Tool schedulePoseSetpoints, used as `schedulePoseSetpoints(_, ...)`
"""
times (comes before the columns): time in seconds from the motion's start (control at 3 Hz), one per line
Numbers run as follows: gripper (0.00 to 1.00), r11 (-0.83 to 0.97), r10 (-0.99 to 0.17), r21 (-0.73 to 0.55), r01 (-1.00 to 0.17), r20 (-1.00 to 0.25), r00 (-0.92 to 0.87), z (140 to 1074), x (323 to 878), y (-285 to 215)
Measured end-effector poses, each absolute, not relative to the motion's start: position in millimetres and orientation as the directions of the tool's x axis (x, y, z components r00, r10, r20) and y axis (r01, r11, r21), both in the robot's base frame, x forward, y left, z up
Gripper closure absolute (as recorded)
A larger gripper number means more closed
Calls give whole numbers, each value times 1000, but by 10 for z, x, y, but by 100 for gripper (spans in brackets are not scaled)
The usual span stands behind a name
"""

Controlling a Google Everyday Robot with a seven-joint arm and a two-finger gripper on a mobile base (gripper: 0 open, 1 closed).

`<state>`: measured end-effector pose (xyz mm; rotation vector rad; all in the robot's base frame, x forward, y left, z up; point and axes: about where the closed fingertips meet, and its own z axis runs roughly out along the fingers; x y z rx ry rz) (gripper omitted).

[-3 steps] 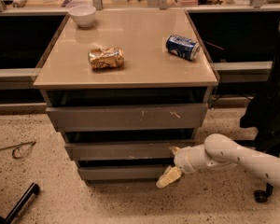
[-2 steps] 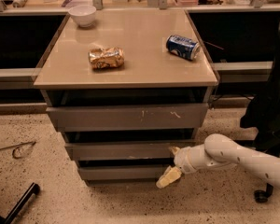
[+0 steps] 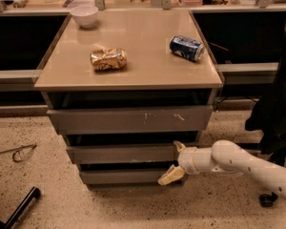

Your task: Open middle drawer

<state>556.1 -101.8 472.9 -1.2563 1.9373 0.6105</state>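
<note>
A grey cabinet with a tan top (image 3: 148, 75) holds three drawer fronts. The top front (image 3: 128, 119) is the tallest and has white scratch marks. The middle drawer (image 3: 119, 153) is a plain flat grey front below it. The bottom front (image 3: 119, 176) is the narrowest. My white arm reaches in from the right. My gripper (image 3: 173, 161) is at the right end of the middle drawer's front, spread open. One cream fingertip (image 3: 178, 147) sits at the drawer's upper edge, and the other (image 3: 168, 176) hangs lower, over the bottom front.
On the cabinet top lie a white bowl (image 3: 84, 15), a crumpled golden snack bag (image 3: 108, 59) and a blue can (image 3: 187, 48) on its side. A black chair (image 3: 276, 113) stands at the right. A black bar (image 3: 19, 209) and a wire (image 3: 14, 151) lie on the speckled floor at the left.
</note>
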Motion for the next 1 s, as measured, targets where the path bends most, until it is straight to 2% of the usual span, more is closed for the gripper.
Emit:
schedulePoseSetpoints(0.33,0,428,-576,-105,-898,-797,-181,4778,5782,-957)
schedulePoseSetpoints(1.0,0,350,-638,-74,-934,-749,-180,4243,6268,-720)
